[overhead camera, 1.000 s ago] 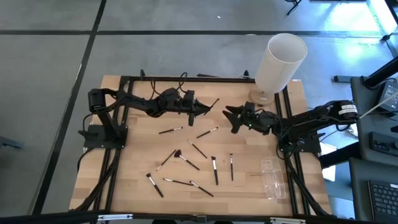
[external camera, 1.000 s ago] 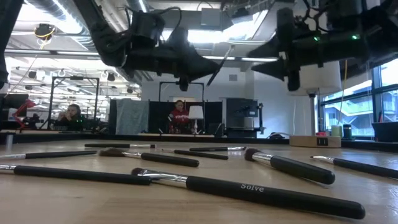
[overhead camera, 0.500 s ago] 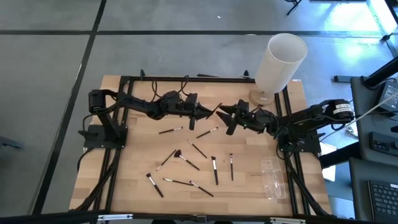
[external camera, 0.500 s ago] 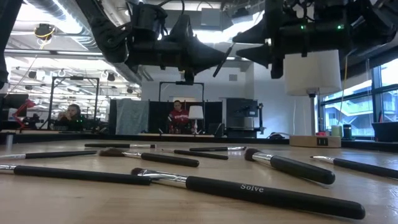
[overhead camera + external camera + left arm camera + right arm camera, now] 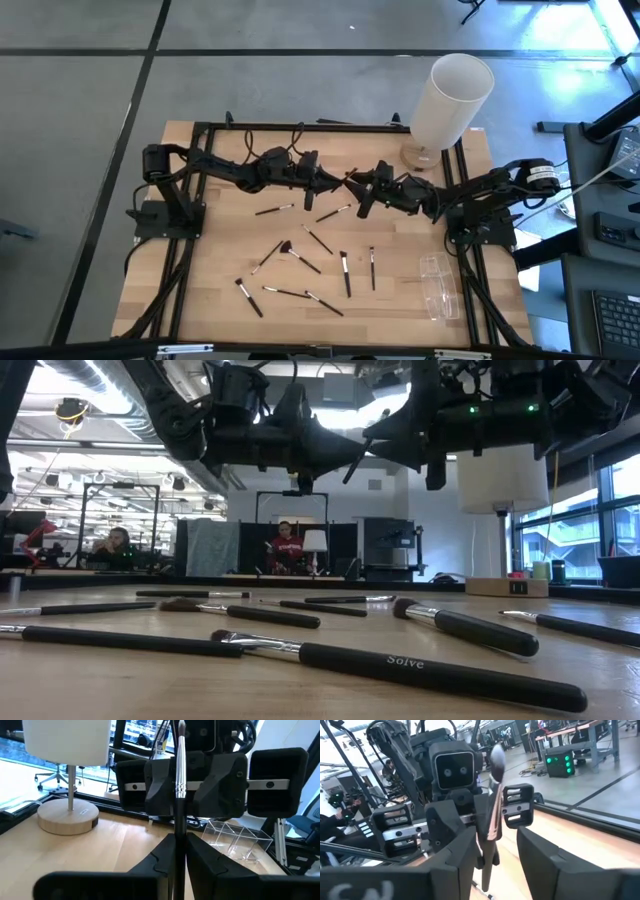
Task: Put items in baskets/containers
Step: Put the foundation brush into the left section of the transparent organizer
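L tool (image 5: 333,183), above bench centre, is clamped tight on the black handle of a thin, dark-tipped makeup brush (image 5: 179,785), bristle end up. R tool (image 5: 358,186) sits w/ fingers (image 5: 451,851) part-open either side of the same brush; can't tell if touching. Looks light, stiff, slick, so best pinched mid-handle, off the soft bristles. Spare brushes (image 5: 344,273) lie on the wooden bench (image 5: 215,260). Small clear plastic box (image 5: 439,286) sits near R front corner.
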